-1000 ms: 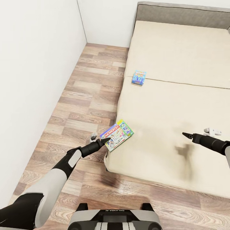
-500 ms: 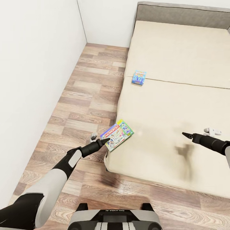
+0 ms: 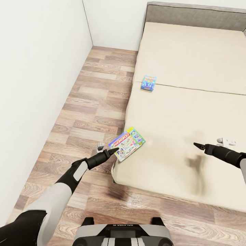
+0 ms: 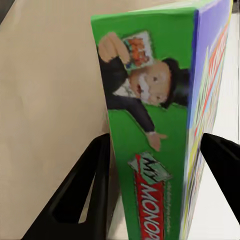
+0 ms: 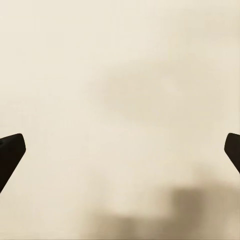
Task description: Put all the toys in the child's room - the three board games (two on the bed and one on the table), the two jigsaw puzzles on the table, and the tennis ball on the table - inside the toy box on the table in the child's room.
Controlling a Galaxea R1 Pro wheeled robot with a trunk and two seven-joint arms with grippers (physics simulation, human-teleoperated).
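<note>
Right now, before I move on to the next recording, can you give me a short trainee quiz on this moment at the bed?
1. True or false: the small blue game box lies flat on the bed, apart from the green game box at the bed's near corner.
2. What sits between the fingers of the left pincer? A. the green game box. B. the small blue game box. C. nothing.
3. Fill in: the right pincer hangs open above a bare part of the ____.

Key: 1 true; 2 A; 3 bed.
</note>
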